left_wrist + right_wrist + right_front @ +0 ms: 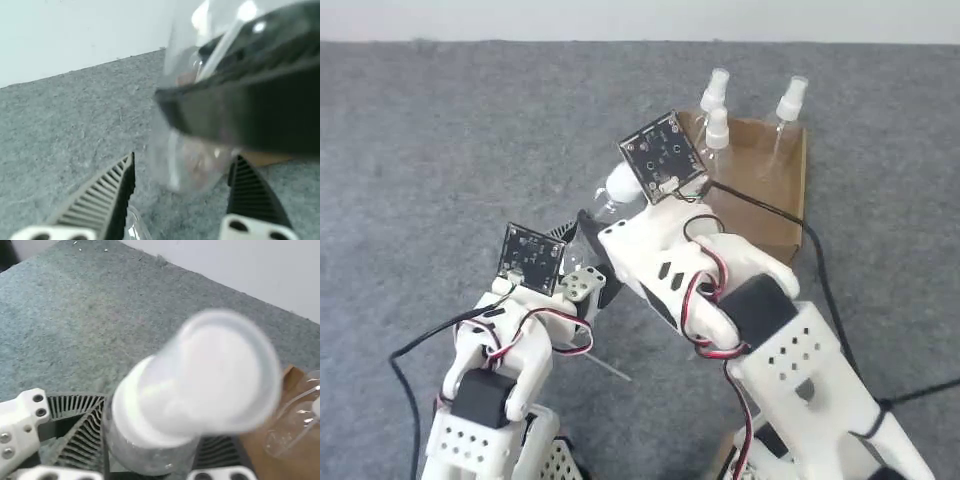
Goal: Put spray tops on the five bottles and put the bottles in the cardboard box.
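The grey felt-covered table (440,150) is lying under everything. The right arm (760,310) is stretching across the middle of the high view, and its camera board (663,155) is covering a corner of the cardboard box (775,215) behind it. In that box 3 bottles (717,130) are standing upright, each wearing a spray top. The left arm (505,350) is sitting lower down, beside the right one.

The right gripper (150,460) is clamping a 4th, clear bottle (603,203) by its body, just short of the box, with the bottle's white spray top (210,375) pointing toward the wrist camera. The left gripper (180,200) is holding its ribbed jaws apart, and the bottle's lower end is showing between and beyond them; whether they are touching it is not clear. A black finger (250,100) of the right gripper is crossing in front of the bottle there and hiding much of it. In the high view the camera board is hiding part of the spray top.
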`<state>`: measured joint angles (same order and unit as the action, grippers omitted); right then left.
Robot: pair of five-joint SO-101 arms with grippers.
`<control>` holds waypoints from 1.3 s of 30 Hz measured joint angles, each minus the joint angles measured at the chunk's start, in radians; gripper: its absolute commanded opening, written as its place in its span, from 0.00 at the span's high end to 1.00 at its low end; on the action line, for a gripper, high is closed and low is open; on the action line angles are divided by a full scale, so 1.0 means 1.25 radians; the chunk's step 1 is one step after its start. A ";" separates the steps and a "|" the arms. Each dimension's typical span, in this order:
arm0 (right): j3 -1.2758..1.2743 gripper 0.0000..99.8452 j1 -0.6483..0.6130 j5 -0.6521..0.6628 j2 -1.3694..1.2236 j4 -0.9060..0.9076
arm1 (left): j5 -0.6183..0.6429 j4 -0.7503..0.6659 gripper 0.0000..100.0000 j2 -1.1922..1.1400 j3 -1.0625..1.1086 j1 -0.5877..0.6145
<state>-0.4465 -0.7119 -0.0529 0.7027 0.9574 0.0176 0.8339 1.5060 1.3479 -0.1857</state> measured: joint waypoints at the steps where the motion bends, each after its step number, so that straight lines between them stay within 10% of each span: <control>1: 0.002 0.99 0.023 0.011 0.004 0.004 | 0.000 0.000 0.73 -0.006 0.004 0.000; 16: 0.000 0.99 0.469 0.151 -0.042 0.021 | -0.001 0.000 0.80 -0.010 0.017 0.033; 39: -0.055 0.99 0.529 0.037 -0.551 -0.476 | -0.001 0.000 0.87 -0.010 0.017 0.185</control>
<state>-0.5155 -0.0506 -0.0069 0.0138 0.3621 0.0161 0.8339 1.4937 1.3694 0.0460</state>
